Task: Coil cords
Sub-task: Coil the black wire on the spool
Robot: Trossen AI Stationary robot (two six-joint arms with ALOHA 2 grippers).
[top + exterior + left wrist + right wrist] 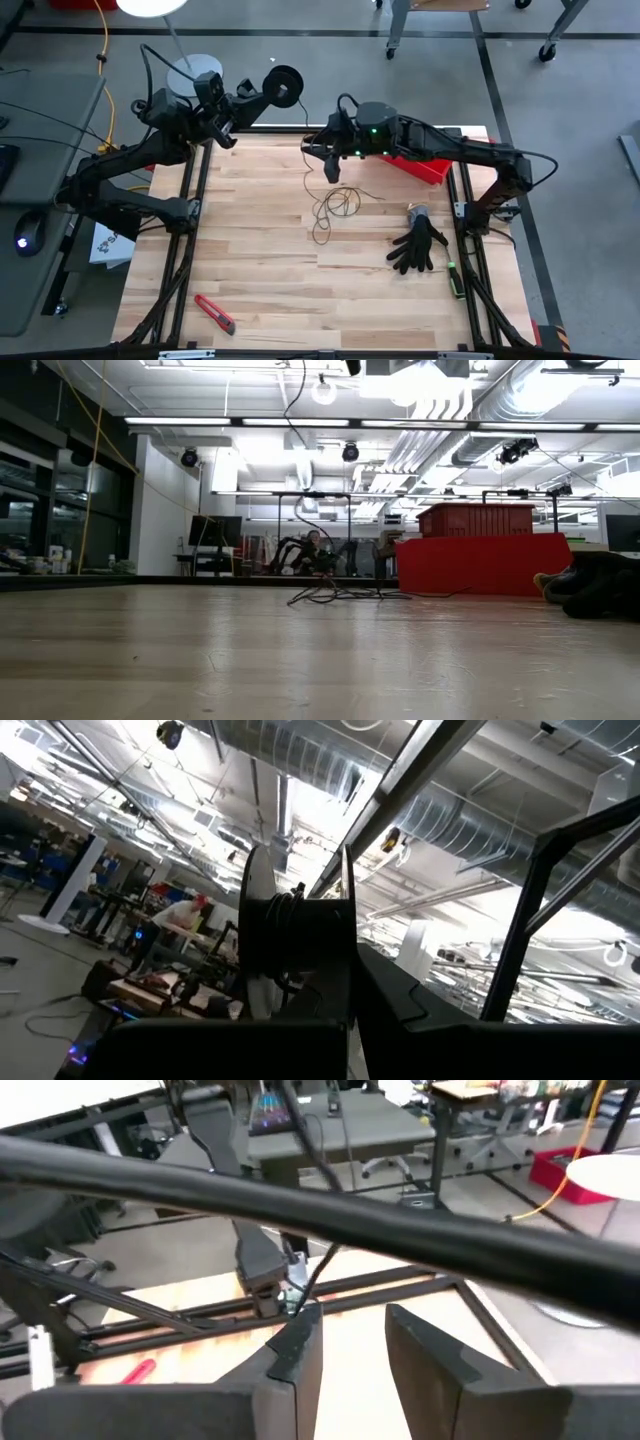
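Observation:
A small round black spool [283, 85] hangs in the air just past the table's far edge, at the tip of my left gripper [255, 95], which is shut on it. A thin dark cord [306, 135] drops from the spool to a loose tangle [335, 205] lying on the table's middle, also seen as the tangle [330, 595] in the low view. My right gripper [350, 1345] hovers open above the far middle of the table, right gripper [330, 165]. The cord [318, 1275] passes close by one of its fingertips [305, 1320]; whether they touch I cannot tell. My left gripper holds the spool [295, 925] at its fingertips, coming at it slanting upward from the table's left. My own fingers hide the place of contact. The spool is lifted clear, its two flanges on edge, with the cord hanging slack below it.
A red box [425, 165] stands at the far right under my right arm. A black glove [418, 245] lies at the right, and a red utility knife [215, 313] near the front left. Black frame rails [195, 200] run along the table's sides.

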